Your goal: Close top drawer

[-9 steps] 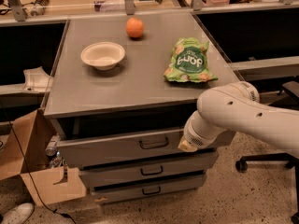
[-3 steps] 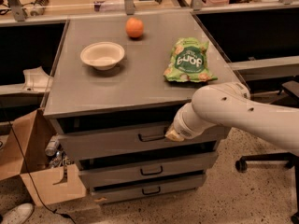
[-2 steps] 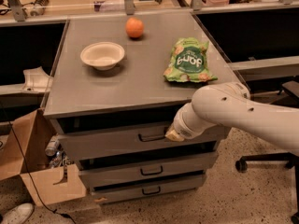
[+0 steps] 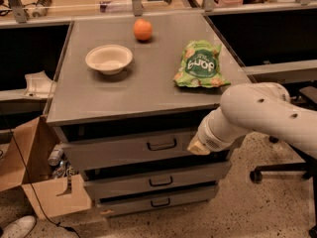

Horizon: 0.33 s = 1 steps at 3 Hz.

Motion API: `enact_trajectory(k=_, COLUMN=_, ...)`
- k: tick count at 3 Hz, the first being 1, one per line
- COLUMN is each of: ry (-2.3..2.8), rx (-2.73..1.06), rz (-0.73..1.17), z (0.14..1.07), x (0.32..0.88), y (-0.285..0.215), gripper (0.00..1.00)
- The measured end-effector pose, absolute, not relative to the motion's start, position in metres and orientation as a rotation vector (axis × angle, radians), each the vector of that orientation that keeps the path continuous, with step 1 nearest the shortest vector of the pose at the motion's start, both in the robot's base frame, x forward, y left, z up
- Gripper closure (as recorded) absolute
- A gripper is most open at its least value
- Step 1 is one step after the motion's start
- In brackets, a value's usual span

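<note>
Grey cabinet top [image 4: 148, 90] with bowl [image 4: 109, 58], orange [image 4: 142, 29] and bag [image 4: 199, 65], all up and behind the gripper [image 4: 198, 146]. Gripper low at the right front, against the top drawer [image 4: 114, 150], handle [image 4: 162, 144] just left; closed. Drawer slightly out, dark gap above.

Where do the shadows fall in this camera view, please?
Camera view: warm, dim light; dark shadow fills the gap above the wide grey top drawer; the white round bowl casts a soft shadow; the robot's hand sits at the drawer's right end.
</note>
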<state>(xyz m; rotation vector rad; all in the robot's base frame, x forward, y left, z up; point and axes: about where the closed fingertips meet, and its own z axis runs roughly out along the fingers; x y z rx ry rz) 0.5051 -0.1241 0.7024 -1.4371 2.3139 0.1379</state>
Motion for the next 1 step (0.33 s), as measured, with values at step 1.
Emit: enact_trajectory(k=1, ry=2.398, rx=-1.394, rz=0.171, z=0.7183, x=0.4688, y=-0.1438, gripper=1.0)
